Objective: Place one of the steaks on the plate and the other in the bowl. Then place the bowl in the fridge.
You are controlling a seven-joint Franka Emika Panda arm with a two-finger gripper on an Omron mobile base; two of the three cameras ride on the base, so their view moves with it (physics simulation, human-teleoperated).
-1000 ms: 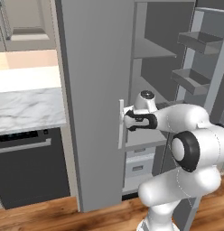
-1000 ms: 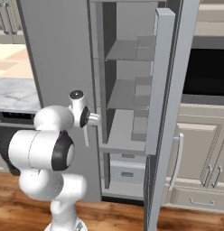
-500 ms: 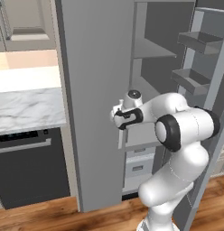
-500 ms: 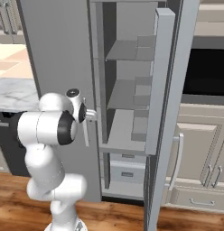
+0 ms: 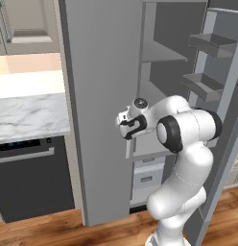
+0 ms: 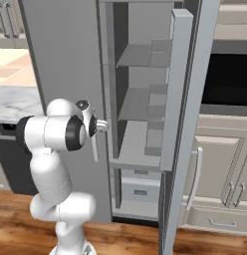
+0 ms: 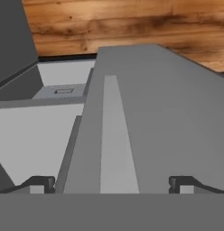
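The fridge (image 5: 99, 96) is a tall, flat, matte grey box with its right door swung open on grey shelves (image 6: 140, 102) and door bins (image 5: 207, 84). Its slim pale handle (image 7: 114, 140) runs between the fingertips (image 7: 40, 182) of the wide-spread, empty gripper (image 7: 111, 184). The arm folds against the fridge's left door edge.

The fridge (image 5: 104, 96) is seen with one door open, grey shelves and door bins exposed. The end effector (image 5: 124, 129) is held at the closed door's edge, beside its slim light handle (image 5: 128, 150). A marble counter (image 5: 29, 110) is seen at left above a black oven (image 5: 32, 178).
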